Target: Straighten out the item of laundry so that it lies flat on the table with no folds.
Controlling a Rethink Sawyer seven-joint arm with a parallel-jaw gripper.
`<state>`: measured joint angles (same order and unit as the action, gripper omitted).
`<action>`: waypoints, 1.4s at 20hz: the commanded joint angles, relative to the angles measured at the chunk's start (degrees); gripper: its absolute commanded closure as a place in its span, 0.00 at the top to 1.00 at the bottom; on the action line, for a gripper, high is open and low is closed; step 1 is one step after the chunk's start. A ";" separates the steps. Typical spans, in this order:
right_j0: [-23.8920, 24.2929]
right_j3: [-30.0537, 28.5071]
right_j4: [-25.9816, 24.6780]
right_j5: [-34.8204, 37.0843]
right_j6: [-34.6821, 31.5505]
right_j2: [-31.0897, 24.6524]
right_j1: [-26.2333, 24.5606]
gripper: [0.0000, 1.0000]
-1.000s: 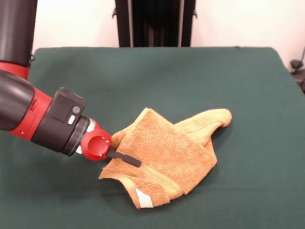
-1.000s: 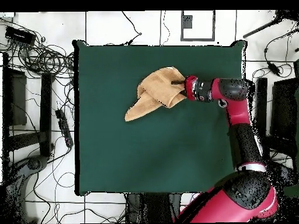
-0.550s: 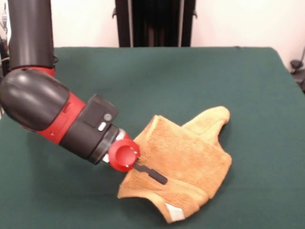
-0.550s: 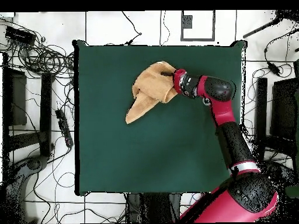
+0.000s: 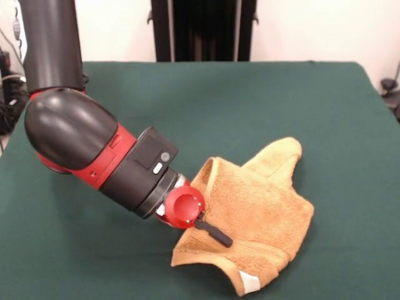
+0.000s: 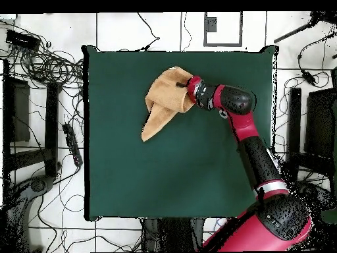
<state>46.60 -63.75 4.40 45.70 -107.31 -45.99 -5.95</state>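
The item of laundry (image 5: 265,197) is an orange-tan towel lying folded over itself on the green table (image 5: 250,94), right of centre and close to the near edge. Its white label (image 5: 250,282) shows at the bottom corner, and one corner stretches away to the upper right. My gripper (image 5: 215,234) comes in low from the left, with a black finger lying on top of the towel's left fold and the cloth pinched under it. From above, the towel (image 6: 161,104) lies near the table's (image 6: 178,171) top edge with the gripper (image 6: 180,84) at its upper right.
My bulky red and black arm (image 5: 100,156) hangs low over the table's left half. Cables and stands (image 6: 46,66) crowd the floor around the table. A black frame (image 5: 200,28) stands behind the far edge.
In the front view my gripper has slid right and toward the near edge, dragging the towel's folded part with it. The far corner has stayed about where it was.
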 commanded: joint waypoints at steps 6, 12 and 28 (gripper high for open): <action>-7.36 -5.13 -5.04 0.90 -4.21 6.44 7.29 0.00; -12.67 -9.46 -2.36 9.87 -16.84 15.67 18.50 0.00; -23.80 -7.68 4.01 19.24 -27.22 28.40 27.72 0.00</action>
<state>28.55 -69.41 5.63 55.65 -113.56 -23.80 20.12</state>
